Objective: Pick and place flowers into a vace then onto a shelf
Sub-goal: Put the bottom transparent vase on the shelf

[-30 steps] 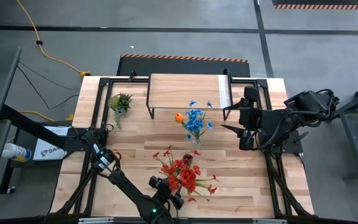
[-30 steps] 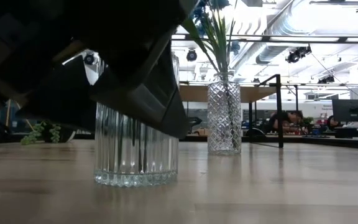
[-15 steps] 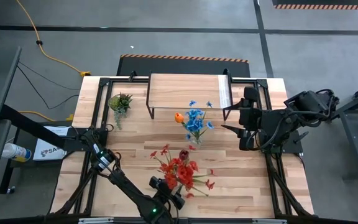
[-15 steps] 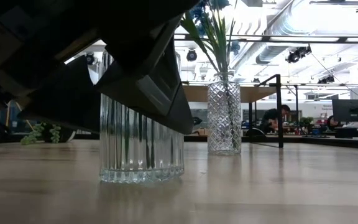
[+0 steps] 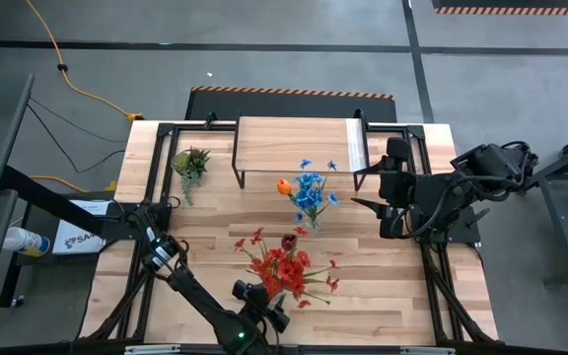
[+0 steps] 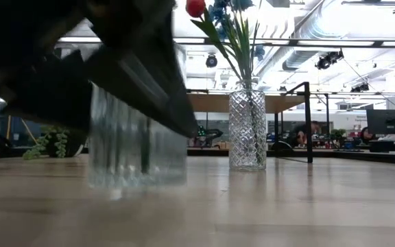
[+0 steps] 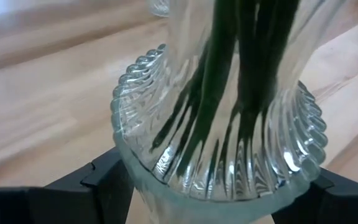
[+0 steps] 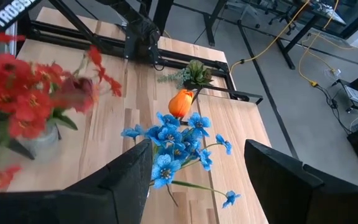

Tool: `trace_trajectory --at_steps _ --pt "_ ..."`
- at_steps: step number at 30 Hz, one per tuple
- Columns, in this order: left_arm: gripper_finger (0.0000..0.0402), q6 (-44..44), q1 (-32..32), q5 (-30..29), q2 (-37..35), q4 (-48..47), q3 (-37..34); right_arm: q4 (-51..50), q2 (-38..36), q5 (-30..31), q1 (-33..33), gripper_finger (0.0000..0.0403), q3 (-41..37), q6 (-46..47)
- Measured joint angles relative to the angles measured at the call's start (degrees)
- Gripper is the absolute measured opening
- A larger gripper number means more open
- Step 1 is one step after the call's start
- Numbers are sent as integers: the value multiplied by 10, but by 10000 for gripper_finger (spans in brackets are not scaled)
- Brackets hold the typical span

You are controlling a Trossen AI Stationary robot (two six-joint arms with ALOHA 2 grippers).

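Firmly around ribbed vase (image 7: 216, 155): left gripper (image 7: 210, 193)

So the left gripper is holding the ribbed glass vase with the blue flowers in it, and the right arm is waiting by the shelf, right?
Not quite: the ribbed vase clamped in the left gripper holds the red flowers, as the high view shows. The blue flowers stand in the other vase. The right gripper does wait open by the shelf.
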Motion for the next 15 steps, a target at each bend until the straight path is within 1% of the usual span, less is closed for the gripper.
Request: trace_trajectory --at_steps 4,6,8,10,13,15 --pt "318 -15 -6 -3 -13 -58 20 -1 0 0 0 245 0 -1" --pt "318 -27 -9 -6 -19 -115 39 0 0 0 0 245 0 -6" --pt "318 -43 -9 -9 -23 -140 63 0 0 0 0 245 0 -10" --pt "318 -58 -13 -11 -27 -206 87 1 0 4 0 245 0 -14" --pt "318 -67 -13 -19 -30 -257 134 3 0 18 0 245 0 -29" --pt "318 -41 -13 -20 -35 -267 154 4 0 29 0 245 0 -38"
